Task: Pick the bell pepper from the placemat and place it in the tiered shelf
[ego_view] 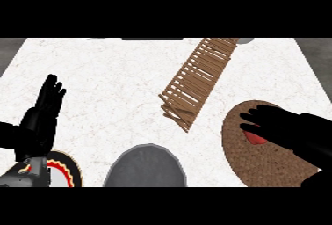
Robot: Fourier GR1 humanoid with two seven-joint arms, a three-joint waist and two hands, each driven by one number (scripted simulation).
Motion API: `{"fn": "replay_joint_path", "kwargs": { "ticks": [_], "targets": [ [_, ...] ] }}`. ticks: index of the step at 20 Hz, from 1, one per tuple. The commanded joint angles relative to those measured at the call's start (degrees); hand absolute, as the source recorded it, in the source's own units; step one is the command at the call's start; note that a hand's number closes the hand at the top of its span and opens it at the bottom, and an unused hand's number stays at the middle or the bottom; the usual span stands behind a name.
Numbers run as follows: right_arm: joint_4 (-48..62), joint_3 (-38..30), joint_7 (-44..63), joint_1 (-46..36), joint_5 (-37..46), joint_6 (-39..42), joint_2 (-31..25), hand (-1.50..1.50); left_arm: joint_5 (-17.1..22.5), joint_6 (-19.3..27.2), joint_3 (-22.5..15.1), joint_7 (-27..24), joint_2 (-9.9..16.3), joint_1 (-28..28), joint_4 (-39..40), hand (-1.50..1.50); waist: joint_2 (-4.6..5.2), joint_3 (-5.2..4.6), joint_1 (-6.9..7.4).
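Observation:
A red bell pepper (257,138) lies on the round brown woven placemat (256,165) at the right. My right hand (288,125) covers most of it, fingers stretched out straight to the left, so only a red sliver shows. The wooden slatted tiered shelf (198,79) stands at the upper middle of the white counter, running diagonally. My left hand (42,116) rests open at the left edge, fingers pointing up.
A grey round plate (145,169) sits at the lower middle. A plate with a red and yellow rim (65,171) lies at the lower left, partly under my left forearm. A dark object (152,38) shows at the counter's far edge.

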Motion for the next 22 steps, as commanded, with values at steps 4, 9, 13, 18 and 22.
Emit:
{"fn": "replay_joint_path", "kwargs": {
  "ticks": [4,9,13,18,22],
  "targets": [
    [0.41,6.40,7.38,0.09,18.93,-5.11,5.12,-1.50,0.46,-1.39,0.86,0.84,-0.09,-1.13,-1.29,0.00,0.24,0.00,1.01],
    [6.05,4.00,3.77,3.99,25.35,-7.81,4.20,-1.50,-2.44,-0.20,-0.28,-2.99,-3.43,-0.49,3.45,0.00,0.24,0.01,0.38],
    [12.52,0.89,-1.27,3.13,26.79,-8.18,9.48,-1.50,-2.63,-0.90,0.81,1.38,-3.19,0.10,-1.61,0.00,0.22,0.01,0.77],
    [14.46,-0.92,-3.97,3.04,30.46,-7.72,13.95,-1.50,-2.39,-3.70,2.70,1.42,-2.77,1.60,-3.38,0.00,0.19,0.01,0.76],
    [21.13,0.25,-8.35,5.18,35.62,-13.07,15.33,-1.50,-4.76,-2.71,1.08,-0.55,-5.23,1.39,-0.50,0.00,0.23,0.02,0.72]
  ]
}}
